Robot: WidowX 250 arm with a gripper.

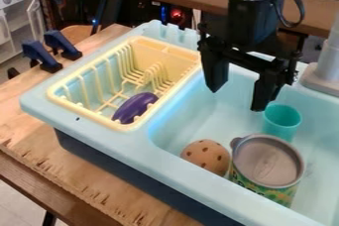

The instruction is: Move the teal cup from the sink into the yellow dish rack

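Note:
The black gripper [237,100] hangs over the light blue sink basin [192,106], its two fingers spread apart with nothing between them. Below and to the right of its fingertips stands a teal cup [283,120]. Nearer the camera in the basin are a brown ball with dark holes [206,156] and, right beside it, a can [268,163] with a grey lid and a green patterned side. Left of the basin, a purple object [135,107], rounded and elongated, lies in the yellow dish rack [124,126].
A grey faucet base [323,74] rises at the sink's right rear. Dark blue clamps [61,45] sit on the wooden table [39,121] at the left. The sink's raised rim and the rack's wall surround the objects.

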